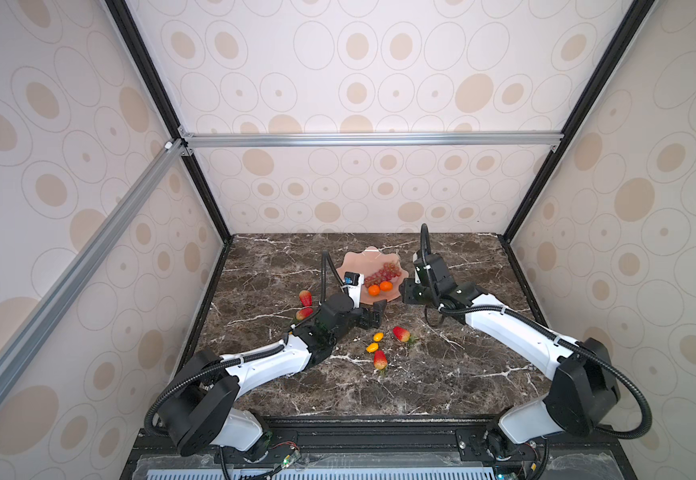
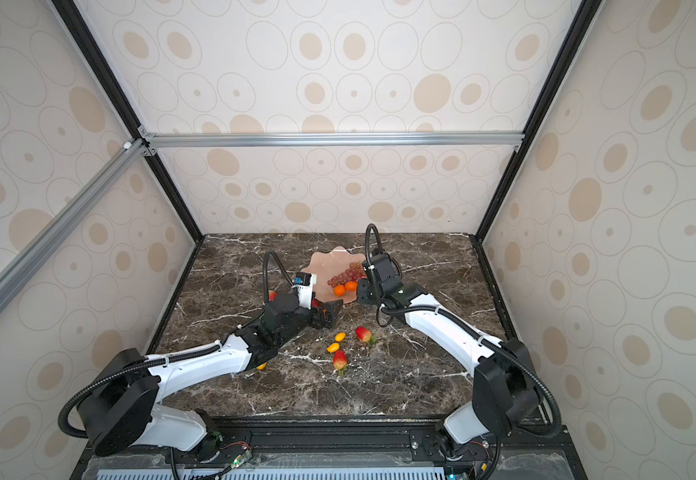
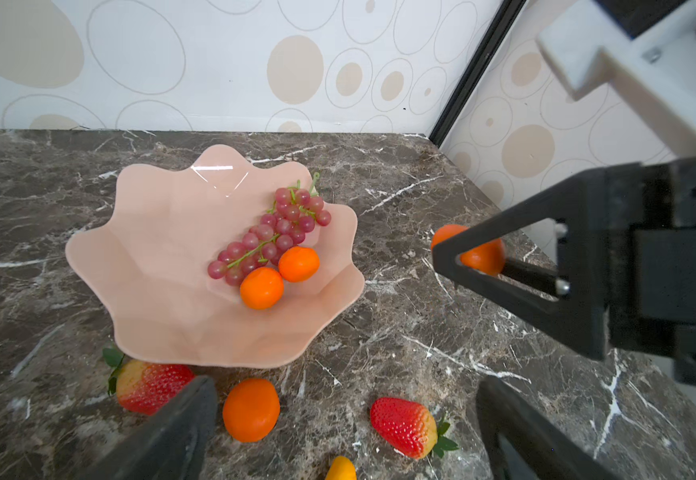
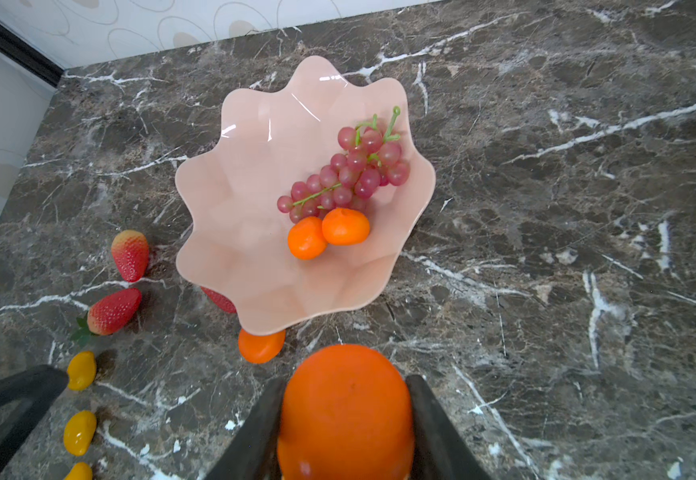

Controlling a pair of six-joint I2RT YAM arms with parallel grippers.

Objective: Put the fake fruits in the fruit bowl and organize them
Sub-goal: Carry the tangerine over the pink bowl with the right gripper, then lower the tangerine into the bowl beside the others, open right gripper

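Note:
The pink scalloped fruit bowl [image 1: 352,262] [image 4: 250,199] holds a grape bunch [image 4: 346,174] and two tangerines [image 4: 307,237] [image 4: 345,226]. My right gripper [image 4: 346,424] [image 1: 410,293] is shut on a third tangerine [image 4: 346,411] [image 3: 483,257], just off the bowl's near right rim. Well above the table in front of the bowl, my left gripper [image 3: 346,432] [image 1: 373,313] is open and empty. Beneath it lie a tangerine [image 3: 250,409] and a strawberry [image 3: 403,426]. That strawberry [image 3: 146,386] is partly tucked under the bowl's rim.
Two strawberries [image 1: 305,297] [image 1: 304,313] lie left of the bowl. Nearer the front are two more strawberries [image 1: 401,333] [image 1: 380,360] and two yellow oval fruits [image 1: 378,336] [image 1: 372,347]. A third yellow fruit [image 2: 261,366] peeks from under the left arm. Walls enclose the marble table [image 1: 483,270].

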